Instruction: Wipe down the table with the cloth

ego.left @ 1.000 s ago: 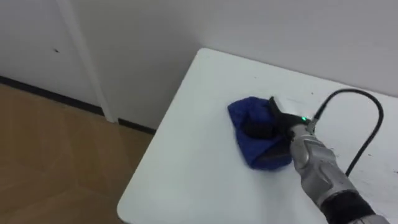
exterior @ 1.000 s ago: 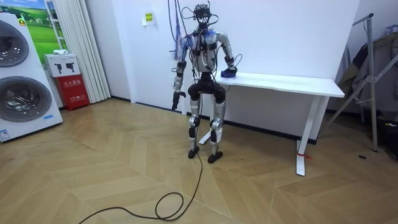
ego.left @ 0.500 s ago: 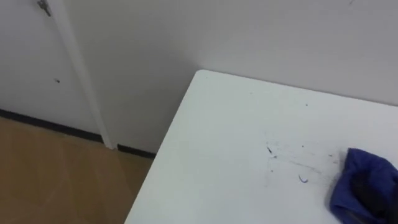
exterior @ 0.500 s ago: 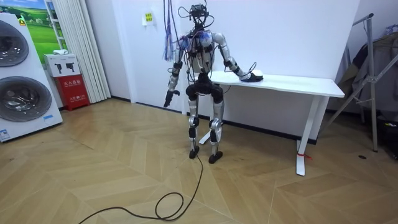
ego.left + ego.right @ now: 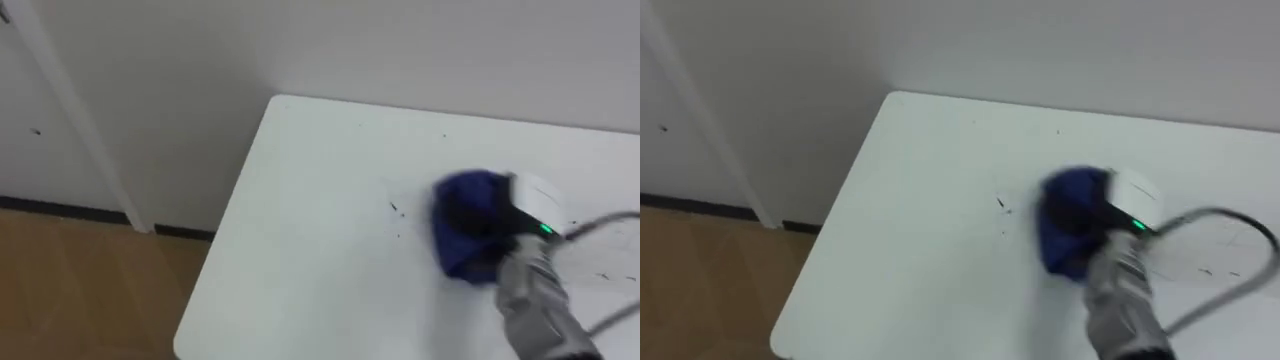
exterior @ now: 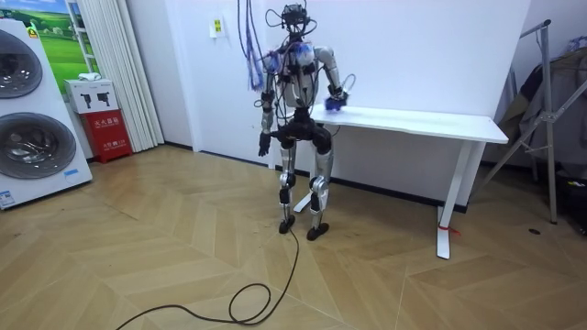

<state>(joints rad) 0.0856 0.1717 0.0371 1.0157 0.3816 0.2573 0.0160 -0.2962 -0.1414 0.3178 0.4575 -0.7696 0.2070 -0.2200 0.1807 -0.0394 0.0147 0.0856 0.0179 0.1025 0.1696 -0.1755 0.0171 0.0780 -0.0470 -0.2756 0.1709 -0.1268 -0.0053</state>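
Note:
A blue cloth lies on the white table near its left end, with small dark marks just to its left. My right hand sits on the cloth, its fingers curled into the fabric. In the room view I stand at the table's end, my right hand on the tabletop with the cloth. My left hand hangs beside my hip.
The table's left edge drops to wooden floor; a white wall runs behind it. More faint marks show at the right. In the room view, washing machines stand at the left and a metal rack at the right.
My right hand swept the cloth far right along the table, then back left toward the table's end. My left arm swung outward and returned to my hip. The head camera shifted.

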